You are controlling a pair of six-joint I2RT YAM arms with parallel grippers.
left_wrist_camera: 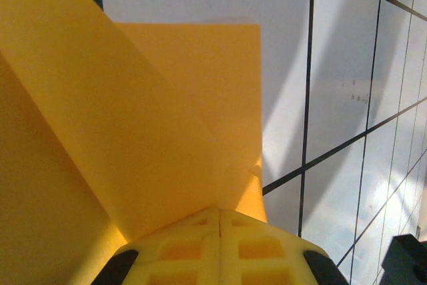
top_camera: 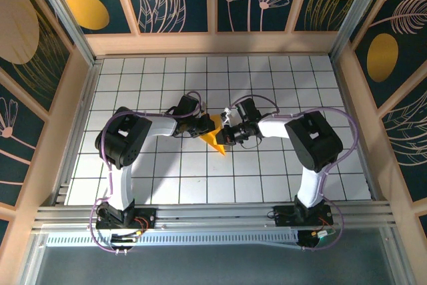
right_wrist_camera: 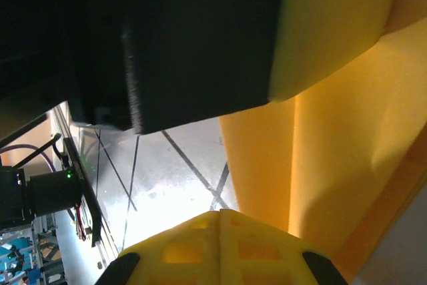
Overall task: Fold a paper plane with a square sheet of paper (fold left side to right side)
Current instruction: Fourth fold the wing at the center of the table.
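Where two closed pairs of fingers [left_wrist_camera: 180,255] [right_wrist_camera: 260,251] converge, one folded sheet [top_camera: 215,137] lies.

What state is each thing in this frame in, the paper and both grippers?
square sheet of paper: partly folded to a point, one flap raised off the table.
left gripper: shut, pinching the raised flap at its crease.
right gripper: shut, tips beside the paper's edge; whether it grips the paper is unclear.
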